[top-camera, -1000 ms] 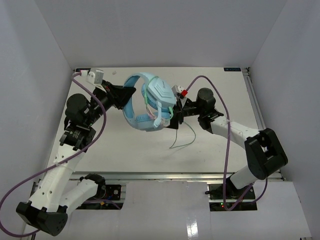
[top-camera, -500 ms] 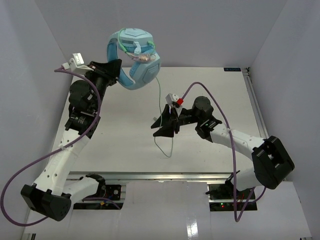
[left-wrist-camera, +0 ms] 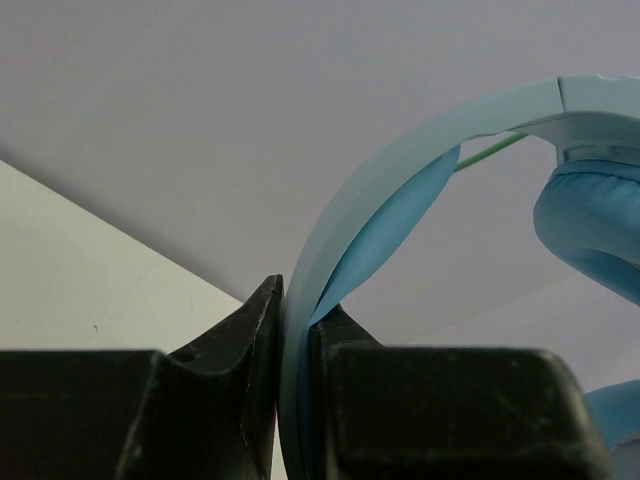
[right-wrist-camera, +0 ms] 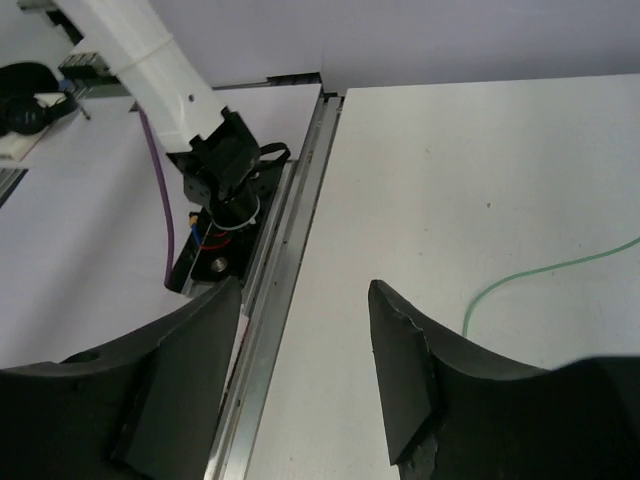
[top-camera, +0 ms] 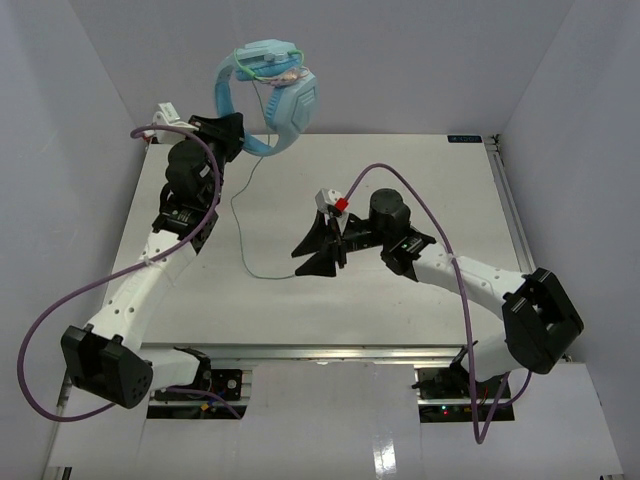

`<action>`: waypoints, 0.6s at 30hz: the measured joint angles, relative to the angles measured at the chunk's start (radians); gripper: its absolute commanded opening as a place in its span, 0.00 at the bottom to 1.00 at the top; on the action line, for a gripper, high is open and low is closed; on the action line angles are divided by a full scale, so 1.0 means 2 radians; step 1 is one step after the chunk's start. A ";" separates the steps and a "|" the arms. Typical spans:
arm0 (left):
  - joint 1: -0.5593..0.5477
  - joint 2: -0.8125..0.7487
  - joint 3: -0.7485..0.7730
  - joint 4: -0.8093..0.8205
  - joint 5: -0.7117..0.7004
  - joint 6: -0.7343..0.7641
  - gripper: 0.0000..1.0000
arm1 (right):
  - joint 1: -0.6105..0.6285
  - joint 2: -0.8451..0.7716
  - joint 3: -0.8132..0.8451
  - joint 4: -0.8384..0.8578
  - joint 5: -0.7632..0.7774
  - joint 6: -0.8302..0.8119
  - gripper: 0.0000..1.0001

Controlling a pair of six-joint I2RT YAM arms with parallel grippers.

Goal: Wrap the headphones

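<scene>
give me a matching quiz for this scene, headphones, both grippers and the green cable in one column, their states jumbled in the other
Column one:
1. headphones
2. left gripper
3. right gripper
4. cable

Column two:
a. open, holding nothing
b. lifted in the air, off the table
c. shut on the headband
d. hanging down, its end lying on the table

Pairs: 1-b, 2-c, 3-a, 4-d
</scene>
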 measured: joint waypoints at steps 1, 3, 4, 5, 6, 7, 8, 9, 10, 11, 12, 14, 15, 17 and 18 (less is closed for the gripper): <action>-0.001 0.001 0.001 0.000 0.000 0.004 0.00 | -0.001 0.002 0.005 -0.008 0.009 -0.005 0.83; -0.003 0.000 0.004 0.000 0.001 0.013 0.00 | -0.008 0.006 0.014 -0.018 0.027 -0.012 0.93; -0.004 -0.001 0.006 0.001 0.002 0.018 0.00 | -0.015 0.008 0.016 -0.015 0.035 -0.013 0.90; -0.005 -0.003 0.007 0.001 0.003 0.023 0.00 | -0.025 0.011 0.017 -0.006 0.041 -0.009 0.90; -0.005 -0.007 0.008 0.001 0.005 0.028 0.00 | -0.037 0.017 0.017 0.008 0.049 0.002 0.90; -0.006 -0.012 0.008 0.000 0.006 0.031 0.00 | -0.045 0.024 0.017 0.025 0.054 0.012 0.90; -0.007 -0.018 0.008 0.000 0.008 0.034 0.00 | -0.054 0.034 0.017 0.049 0.062 0.027 0.90; -0.008 -0.025 0.009 -0.001 0.009 0.037 0.00 | -0.061 0.048 0.019 0.075 0.070 0.047 0.90; -0.008 -0.031 0.010 -0.002 0.011 0.039 0.00 | -0.066 0.066 0.024 0.101 0.078 0.070 0.90; -0.009 -0.037 0.011 -0.003 0.012 0.040 0.00 | -0.067 0.086 0.032 0.123 0.083 0.092 0.90; -0.010 -0.044 0.013 -0.003 0.014 0.041 0.00 | -0.066 0.106 0.044 0.143 0.090 0.111 0.90; -0.012 -0.057 0.017 -0.004 0.016 0.041 0.00 | -0.062 0.155 0.078 0.182 0.104 0.150 0.90; -0.012 -0.063 0.019 -0.004 0.017 0.041 0.00 | -0.060 0.177 0.095 0.199 0.110 0.168 0.90; -0.013 -0.074 0.021 -0.004 0.018 0.040 0.00 | -0.057 0.215 0.126 0.236 0.115 0.199 0.90; -0.014 -0.079 0.021 -0.004 0.019 0.040 0.00 | -0.055 0.229 0.138 0.252 0.116 0.211 0.90</action>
